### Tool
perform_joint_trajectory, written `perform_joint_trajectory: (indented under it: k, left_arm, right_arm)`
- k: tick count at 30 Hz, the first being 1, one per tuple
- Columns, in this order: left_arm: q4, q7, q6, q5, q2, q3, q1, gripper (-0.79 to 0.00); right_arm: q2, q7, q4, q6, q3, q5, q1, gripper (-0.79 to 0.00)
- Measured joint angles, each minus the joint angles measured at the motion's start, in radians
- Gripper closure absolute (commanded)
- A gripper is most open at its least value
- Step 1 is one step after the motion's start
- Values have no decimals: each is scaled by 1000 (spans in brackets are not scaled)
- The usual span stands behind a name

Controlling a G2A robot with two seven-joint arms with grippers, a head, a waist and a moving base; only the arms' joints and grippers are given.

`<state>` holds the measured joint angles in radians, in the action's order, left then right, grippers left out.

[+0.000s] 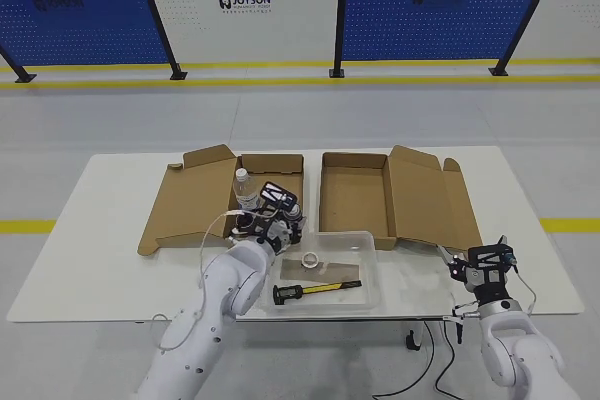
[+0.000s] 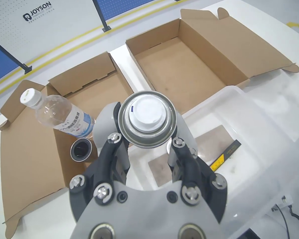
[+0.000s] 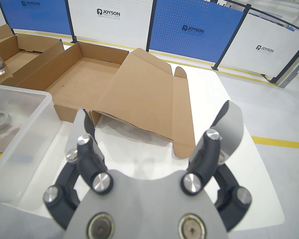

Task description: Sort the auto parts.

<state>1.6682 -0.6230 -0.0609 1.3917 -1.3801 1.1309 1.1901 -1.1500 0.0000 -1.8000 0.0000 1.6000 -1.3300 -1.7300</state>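
A metal spray can (image 2: 147, 123) with a white cap is held upright in my left gripper (image 2: 147, 125), whose fingers (image 2: 107, 123) are shut on its sides. This gripper (image 1: 277, 207) hangs over the near right corner of the left cardboard box (image 1: 195, 205), beside the clear plastic bin (image 1: 372, 250). Inside that box stand a water bottle (image 2: 62, 115) and a small open-topped cylinder (image 2: 81, 149). The right cardboard box (image 1: 355, 205) holds nothing. My right gripper (image 3: 154, 115) is open over the table's front right (image 1: 480, 262), clear of everything.
The bin (image 2: 239, 90) holds a tape roll (image 1: 311, 262), a yellow-and-black tool (image 2: 225, 156) and a grey sheet (image 2: 214, 138). The right box's open lid (image 3: 144, 95) slopes between the box and my right gripper. Bare table shows at the far corners.
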Motion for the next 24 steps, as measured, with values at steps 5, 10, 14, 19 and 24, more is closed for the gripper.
perform_joint_trajectory:
  k: [5, 10, 14, 19, 24]
  left_arm:
    - [-119, 8, 7, 10, -8, -19, -71, 0]
    - [-222, 30, 15, -10, -17, -31, -128, 0]
    - [-291, 45, 19, -23, -24, -41, -161, 0]
    - [-391, 83, 31, -30, -34, -59, -200, 0]
    - [-460, 114, 36, -56, -42, -65, -228, 0]
  right_arm:
    - [0, 0, 0, 0, 0, 0, 0, -785]
    - [0, 0, 0, 0, 0, 0, 0, -785]
    - [0, 0, 0, 0, 0, 0, 0, -785]
    - [0, 0, 0, 0, 0, 0, 0, -785]
    - [0, 0, 0, 0, 0, 0, 0, -785]
